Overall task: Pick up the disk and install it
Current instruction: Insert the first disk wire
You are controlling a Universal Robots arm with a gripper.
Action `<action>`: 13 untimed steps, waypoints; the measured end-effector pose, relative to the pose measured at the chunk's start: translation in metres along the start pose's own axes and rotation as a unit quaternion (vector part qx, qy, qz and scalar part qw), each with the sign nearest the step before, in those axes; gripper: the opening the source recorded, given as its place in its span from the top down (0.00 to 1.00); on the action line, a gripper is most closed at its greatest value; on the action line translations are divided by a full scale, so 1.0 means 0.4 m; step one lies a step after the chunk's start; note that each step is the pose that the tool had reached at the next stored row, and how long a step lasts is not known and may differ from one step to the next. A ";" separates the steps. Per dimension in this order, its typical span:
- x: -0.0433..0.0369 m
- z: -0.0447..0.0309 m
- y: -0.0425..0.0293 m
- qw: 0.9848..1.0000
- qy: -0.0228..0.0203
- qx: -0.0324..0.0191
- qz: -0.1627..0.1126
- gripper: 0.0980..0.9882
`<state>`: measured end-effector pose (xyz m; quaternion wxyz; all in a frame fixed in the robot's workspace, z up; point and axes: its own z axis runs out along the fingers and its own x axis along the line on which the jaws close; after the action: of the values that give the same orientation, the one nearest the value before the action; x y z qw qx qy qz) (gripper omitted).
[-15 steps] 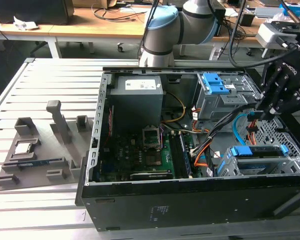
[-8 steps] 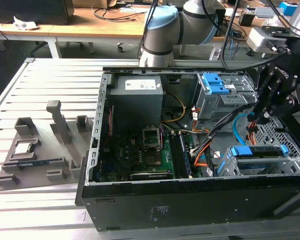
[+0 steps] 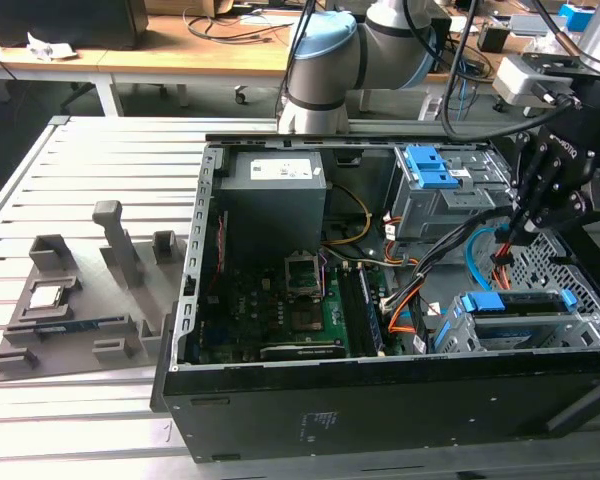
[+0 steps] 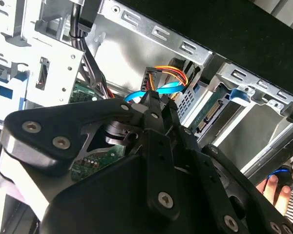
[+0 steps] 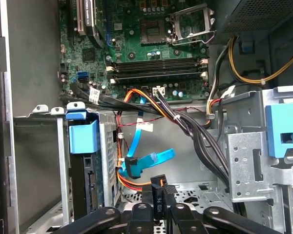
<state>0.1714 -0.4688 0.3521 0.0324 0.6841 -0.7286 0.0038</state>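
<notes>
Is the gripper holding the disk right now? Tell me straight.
No, in the first wrist view the gripper is clamped on a black cable connector above the case floor.

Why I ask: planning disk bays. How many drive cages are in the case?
2. One cage with a blue latch at the case's far side; the other at its near edge, exterior view's right. More may be hidden.

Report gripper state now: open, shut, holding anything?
gripper: closed, pinching a black cable connector inside the computer case.
</notes>
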 end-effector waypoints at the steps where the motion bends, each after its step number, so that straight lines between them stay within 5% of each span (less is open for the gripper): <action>1: 0.000 0.000 0.000 1.000 0.000 0.000 0.000 0.89; 5: 0.006 0.000 -0.001 1.000 0.001 0.000 0.000 0.89; 13: 0.094 0.006 -0.006 1.000 0.007 0.000 0.000 0.89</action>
<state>0.1715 -0.5065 0.3515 0.0374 0.6839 -0.7286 0.0092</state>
